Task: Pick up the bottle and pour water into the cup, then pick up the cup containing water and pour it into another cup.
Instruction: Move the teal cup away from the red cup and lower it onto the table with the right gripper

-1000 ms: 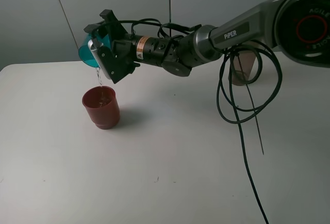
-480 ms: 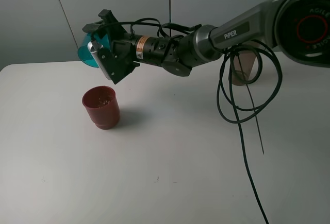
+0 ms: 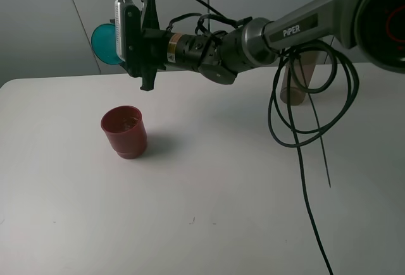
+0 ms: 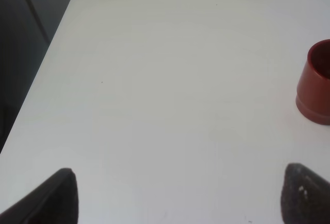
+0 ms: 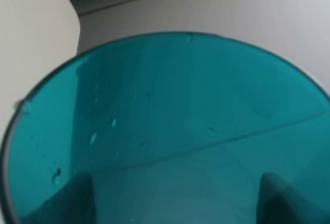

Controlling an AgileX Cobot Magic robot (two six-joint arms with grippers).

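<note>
the right gripper (image 3: 126, 31) was up in the air, well above the table (image 3: 221, 212), near the back left part of it. it had reached across from the right side on its long grey arm (image 3: 297, 25). its jaws were closed tight on the teal cup (image 3: 104, 44). the cup lay on its side in the grip, with its round end facing away to the left. in the right wrist view the teal cup (image 5: 170, 131) filled almost the whole picture, and small drops of water stuck to its see-through wall. two dark fingers (image 5: 281, 198) showed through the teal plastic, pressed on the cup.

the red cup (image 3: 124, 131) stood upright on the table, lower than the teal cup and a bit in front of it. the two cups were well apart and did not touch. a little bit of something wet and shiny showed at the bottom of the red cup. in the left wrist view the red cup (image 4: 315, 82) sat at the edge of the picture, on the white table (image 4: 154, 80).

the left gripper (image 4: 175, 198) hung over a bare part of the table, well away from the red cup. its two dark fingertips (image 4: 51, 198) stood far apart, so it was open and held nothing.

the bottle (image 3: 297, 82) stood upright at the back right of the table, partly hidden by loops of black cable (image 3: 304, 161) hanging from the arm.
</note>
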